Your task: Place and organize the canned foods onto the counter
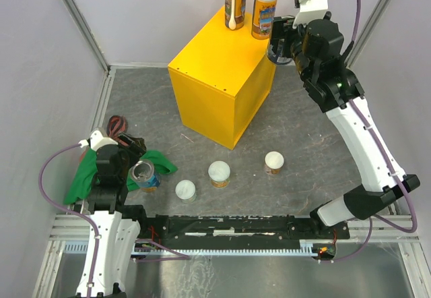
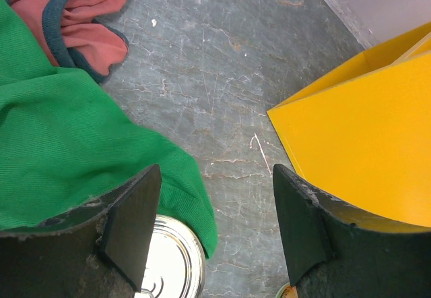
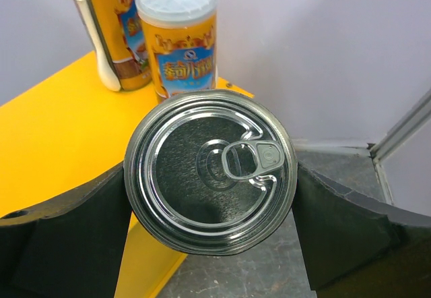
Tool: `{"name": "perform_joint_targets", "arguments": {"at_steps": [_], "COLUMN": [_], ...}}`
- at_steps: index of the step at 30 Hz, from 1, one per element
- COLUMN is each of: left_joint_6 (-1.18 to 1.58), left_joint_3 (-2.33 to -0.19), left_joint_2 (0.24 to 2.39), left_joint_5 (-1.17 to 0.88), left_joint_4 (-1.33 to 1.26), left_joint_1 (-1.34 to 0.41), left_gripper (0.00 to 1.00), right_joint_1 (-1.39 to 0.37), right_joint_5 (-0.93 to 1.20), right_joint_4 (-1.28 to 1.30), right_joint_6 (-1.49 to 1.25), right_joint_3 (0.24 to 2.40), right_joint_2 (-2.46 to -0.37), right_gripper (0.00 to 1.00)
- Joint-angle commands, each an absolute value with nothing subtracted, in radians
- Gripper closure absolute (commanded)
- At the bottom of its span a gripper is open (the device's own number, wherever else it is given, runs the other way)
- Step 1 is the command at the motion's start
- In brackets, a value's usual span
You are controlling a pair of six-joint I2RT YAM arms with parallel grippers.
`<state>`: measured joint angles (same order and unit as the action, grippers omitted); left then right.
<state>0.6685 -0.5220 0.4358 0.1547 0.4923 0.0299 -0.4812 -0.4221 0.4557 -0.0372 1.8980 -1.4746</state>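
Observation:
My right gripper (image 1: 277, 50) (image 3: 211, 200) is shut on a wide can (image 3: 211, 170) with a silver pull-tab top, one finger on each side. It hangs at the far right edge of the yellow counter (image 1: 222, 82) (image 3: 60, 129), just in front of two tall orange cans (image 1: 235, 3) (image 1: 264, 13) (image 3: 178, 35) standing on it. Three short white-lidded cans (image 1: 185, 189) (image 1: 219, 172) (image 1: 273, 161) stand on the floor. My left gripper (image 1: 131, 161) (image 2: 215, 237) is open over bare floor, with a blue can's silver top (image 1: 144, 175) (image 2: 172, 264) beside its left finger.
A green cloth (image 1: 87, 176) (image 2: 67, 143) lies at the near left, its edge against the blue can. A red cloth (image 2: 74, 15) lies behind it. A white spoon (image 1: 231, 15) leans on the left tall can. Walls close in the back and sides.

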Motion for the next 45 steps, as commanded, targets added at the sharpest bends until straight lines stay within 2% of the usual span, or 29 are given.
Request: {"name": "perform_joint_targets", "arguments": {"at_steps": [1,14,26,45], "left_joint_6": [0.627,0.636,0.639,0.621], "left_joint_3": [-0.523,-0.530,-0.527,-0.528], "left_joint_2": [0.425,0.384,0.369,0.378], "left_joint_5": [0.164,0.201,0.220,0.190], "left_joint_4": [0.451,0.472,0.475,0.465], "left_joint_1": [0.025,0.025,0.025,0.010], "left_gripper": [0.26,0.26,0.26,0.26], "right_joint_1": [-0.477,-0.502,-0.552,-0.617], "right_joint_5": [-0.342,-0.173,-0.168,-0.215], "right_joint_4": [0.289,0.343,0.362,0.242], "right_joint_6": [-0.052,-0.112,-0.080,0.009], "right_joint_3": [2.035,2.255,2.452,2.481], "right_joint_2": [-1.469,-1.664,-1.868,-2.040], "right_gripper": [0.99,0.99,0.99,0.99]}}
